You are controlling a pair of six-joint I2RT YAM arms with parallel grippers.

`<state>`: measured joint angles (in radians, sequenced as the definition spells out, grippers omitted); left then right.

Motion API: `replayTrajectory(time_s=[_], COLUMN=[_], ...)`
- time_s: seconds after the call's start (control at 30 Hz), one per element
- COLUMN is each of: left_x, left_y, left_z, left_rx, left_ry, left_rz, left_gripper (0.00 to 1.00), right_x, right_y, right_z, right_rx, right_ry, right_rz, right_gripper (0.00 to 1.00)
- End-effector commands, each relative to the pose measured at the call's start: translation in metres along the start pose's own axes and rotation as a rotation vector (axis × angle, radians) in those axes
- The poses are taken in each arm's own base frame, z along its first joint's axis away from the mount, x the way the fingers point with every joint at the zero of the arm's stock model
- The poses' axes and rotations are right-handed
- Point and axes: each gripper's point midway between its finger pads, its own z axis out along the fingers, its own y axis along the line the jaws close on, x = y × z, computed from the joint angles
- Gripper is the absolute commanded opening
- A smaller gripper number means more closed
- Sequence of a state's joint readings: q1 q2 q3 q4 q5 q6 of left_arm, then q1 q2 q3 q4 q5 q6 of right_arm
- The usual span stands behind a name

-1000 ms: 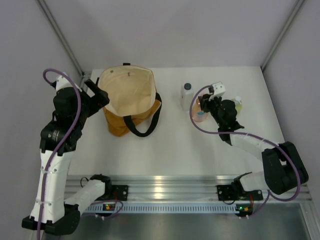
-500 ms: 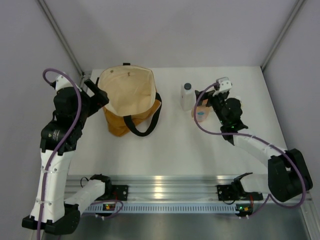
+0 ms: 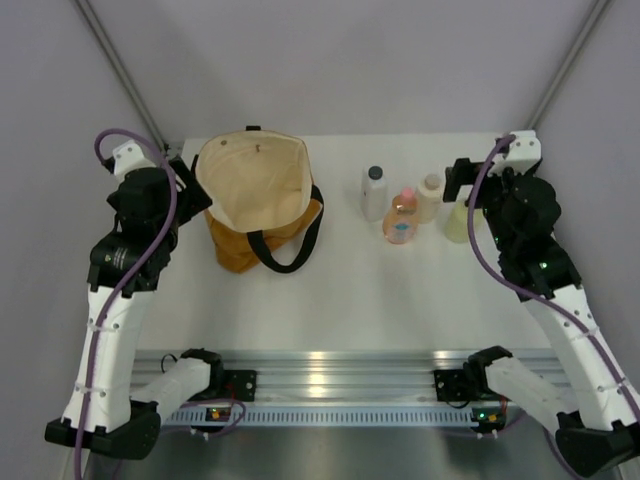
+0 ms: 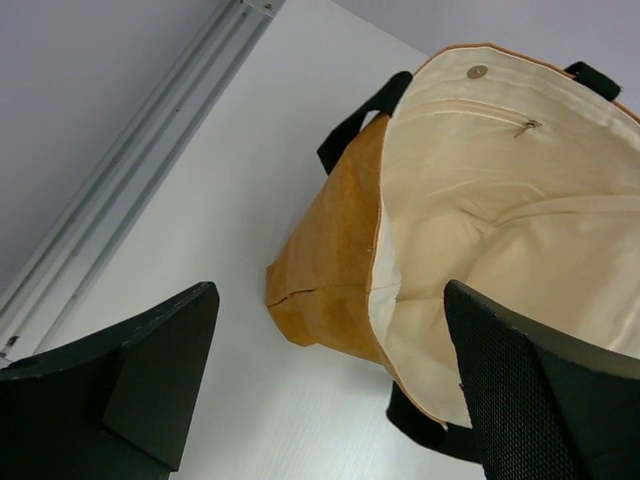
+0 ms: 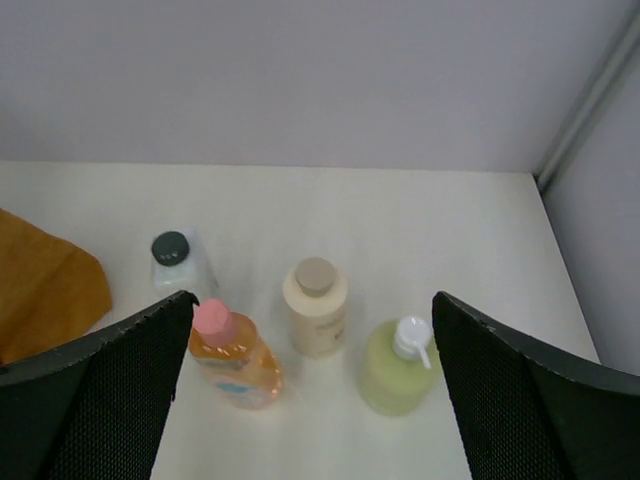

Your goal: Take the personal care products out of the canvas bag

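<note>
Right of the canvas bag (image 3: 235, 250), our right claw (image 5: 312, 300) backs off open, leaving four bottles (image 3: 403, 218) on the desk (image 3: 400, 290); left claw (image 4: 328, 300) open too. We look finished.

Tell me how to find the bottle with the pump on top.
Find the big tan bag on the white table, then look right to four small bottles. The pump bottle stands farthest from the bag. It is pale yellow-green, and only it has a white pump instead of a plain cap.
</note>
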<state>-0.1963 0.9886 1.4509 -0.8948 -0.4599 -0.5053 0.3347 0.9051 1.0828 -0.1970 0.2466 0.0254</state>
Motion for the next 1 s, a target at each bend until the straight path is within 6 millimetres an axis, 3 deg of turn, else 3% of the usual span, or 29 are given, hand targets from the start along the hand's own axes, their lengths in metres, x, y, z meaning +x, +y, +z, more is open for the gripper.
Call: replayTrajectory(time_s=[0.0, 0.13, 0.33, 0.43, 0.53, 0.97], left_x=[0.002, 0.020, 0.025, 0.037, 0.044, 0.055], left_y=[0.018, 0.032, 0.057, 0.063, 0.063, 0.067], left_z=[0.001, -0.002, -0.015, -0.019, -0.025, -0.032], left_rx=[-0.083, -0.109, -0.157, -0.137, -0.093, -0.053], left_ry=[-0.019, 0.021, -0.012, 0.001, 0.003, 0.001], left_rz=[0.082, 0.132, 0.226, 0.281, 0.291, 0.286], left_gripper=[0.98, 0.98, 0.98, 0.98, 0.98, 0.98], right_x=[0.041, 0.044, 0.064, 0.078, 0.074, 0.069], right_y=[-0.041, -0.073, -0.084, -0.091, -0.098, -0.092], right_z=[-0.037, -0.078, -0.132, -0.154, -0.169, -0.168], right_rx=[0.150, 0.253, 0.290, 0.310, 0.342, 0.306], right_ry=[0.226, 0.255, 0.326, 0.320, 0.269, 0.271], right_rz=[-0.017, -0.016, -0.020, -0.047, -0.038, -0.047], right_gripper=[0.99, 1.00, 1.00, 0.99, 0.99, 0.99])
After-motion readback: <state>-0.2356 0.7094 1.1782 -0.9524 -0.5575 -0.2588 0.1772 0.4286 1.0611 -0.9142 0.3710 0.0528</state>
